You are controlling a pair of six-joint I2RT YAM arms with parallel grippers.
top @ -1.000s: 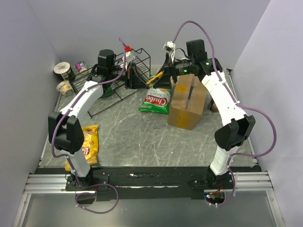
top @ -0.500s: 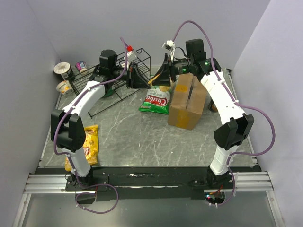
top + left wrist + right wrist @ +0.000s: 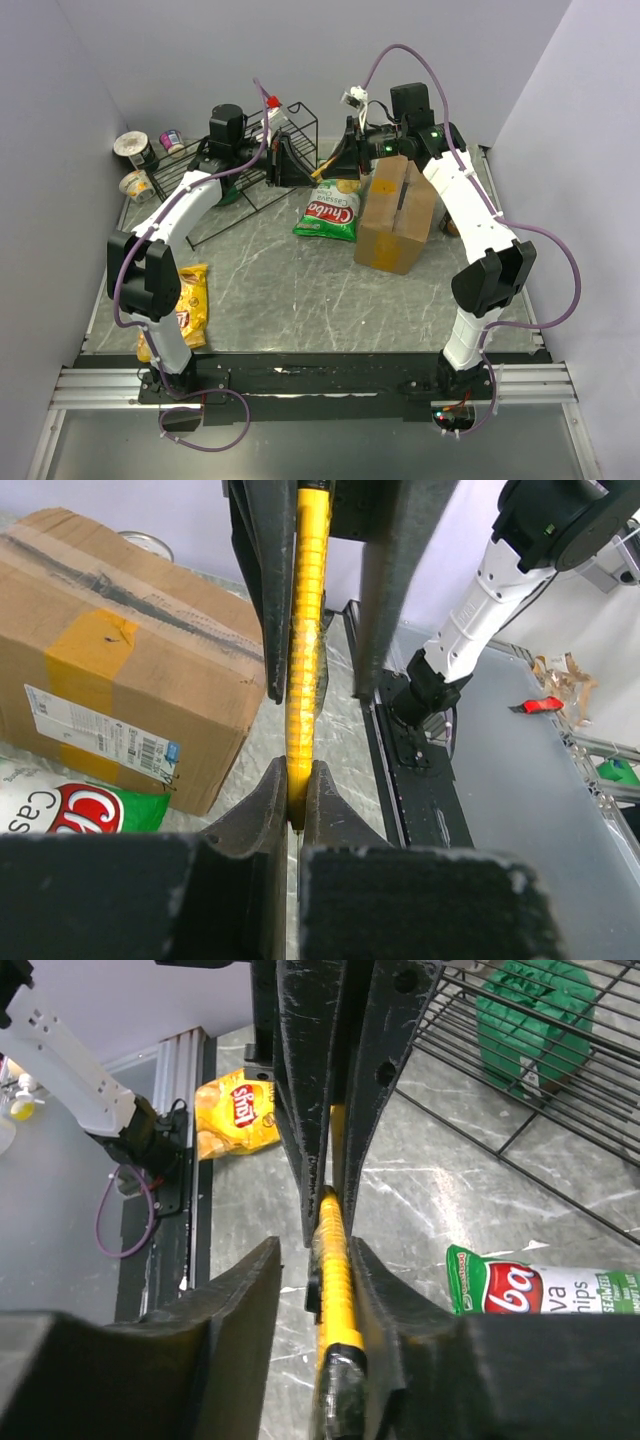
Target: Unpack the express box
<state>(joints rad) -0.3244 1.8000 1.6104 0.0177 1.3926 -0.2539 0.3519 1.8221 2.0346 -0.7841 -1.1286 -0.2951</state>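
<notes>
Just beside the express box [image 3: 395, 215], the left gripper [image 3: 297, 798] clenches its jaws on a yellow utility knife [image 3: 307, 630]. The right gripper [image 3: 318, 1255] straddles the knife, its jaws unclenched with a gap on one side.

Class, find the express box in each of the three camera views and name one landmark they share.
Top external: the express box stands right of centre.
Left wrist: the box is at upper left, label facing the camera.
Right wrist: not in it.
Shared landmark: the green chip bag, left of the box from above, lower left in left wrist, lower right in right wrist.
</notes>
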